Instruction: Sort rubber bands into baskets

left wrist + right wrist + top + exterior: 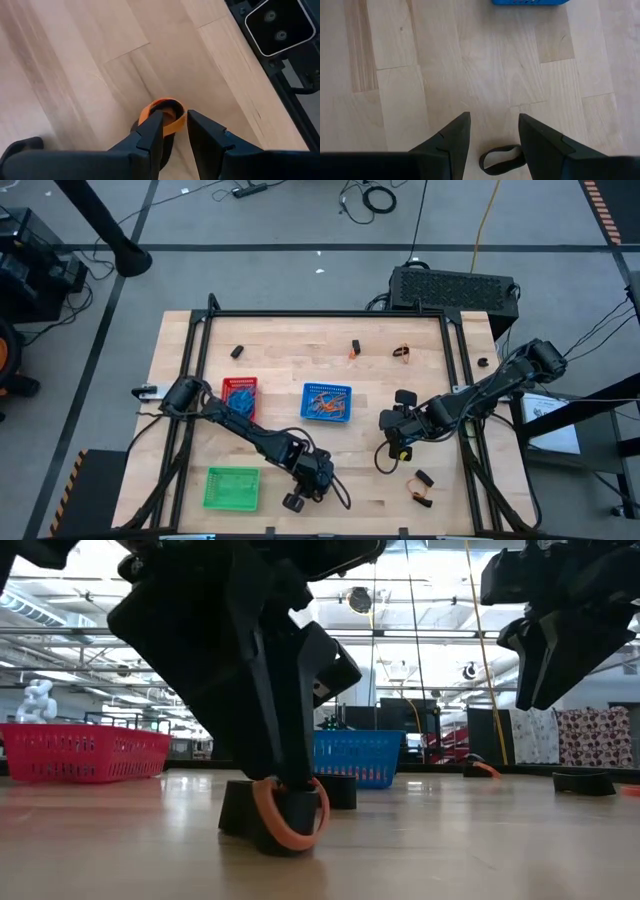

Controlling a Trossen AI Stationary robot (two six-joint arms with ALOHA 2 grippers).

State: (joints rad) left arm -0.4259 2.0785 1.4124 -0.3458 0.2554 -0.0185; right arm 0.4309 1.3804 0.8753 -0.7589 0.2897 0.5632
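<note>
Three baskets sit on the table: red, blue, green. The left gripper has its fingers apart at one orange band near the front edge. The right gripper hangs with fingers apart over one black band, partly hidden.

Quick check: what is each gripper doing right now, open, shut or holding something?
Left gripper: down at the table, jaws partly open at an orange rubber band.
Right gripper: open, holding nothing, above a black rubber band.

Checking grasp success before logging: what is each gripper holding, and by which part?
Left gripper holds nothing yet, its fingers apart at the orange rubber band. Right gripper holds nothing.
</note>
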